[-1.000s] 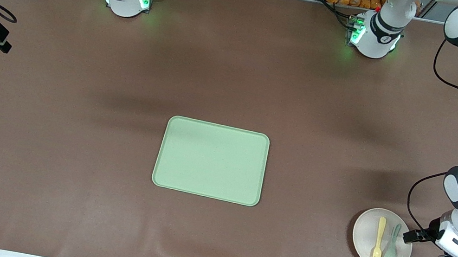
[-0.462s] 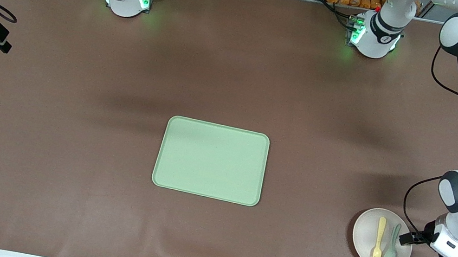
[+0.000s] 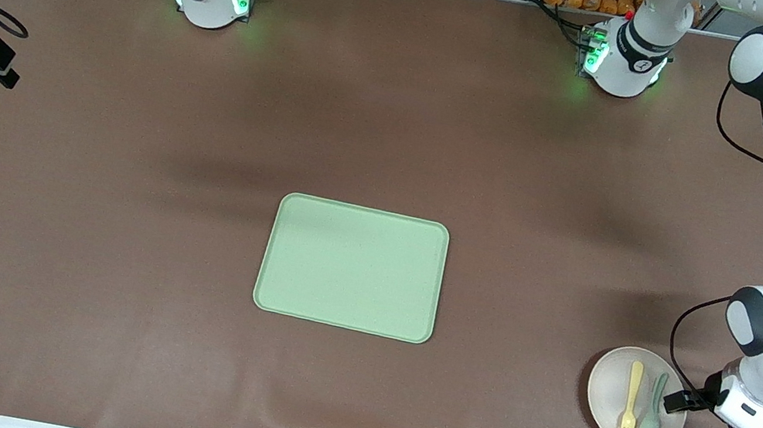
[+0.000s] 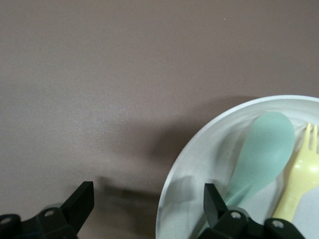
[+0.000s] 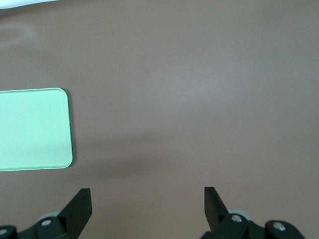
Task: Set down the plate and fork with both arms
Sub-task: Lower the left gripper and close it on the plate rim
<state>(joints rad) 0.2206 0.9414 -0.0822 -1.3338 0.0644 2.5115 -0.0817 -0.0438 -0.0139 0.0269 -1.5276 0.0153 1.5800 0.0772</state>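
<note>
— Brown cloth covers the table (image 3: 110, 237). Where's the plate (image 3: 608, 387)?

— Toward the left arm's end, near the front edge, carrying the fork (image 3: 631, 403) and a spoon (image 3: 651, 418).

— The grippers?

— The left gripper (image 4: 148, 209) straddles the plate's rim, fingers spread. The right gripper (image 5: 148, 209) waits, fingers apart, over bare cloth beside the tray (image 3: 352, 268).

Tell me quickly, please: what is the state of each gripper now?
Left gripper: open, straddling the rim of the round off-white plate, holding nothing yet.
Right gripper: open, empty, above the bare brown table.
</note>
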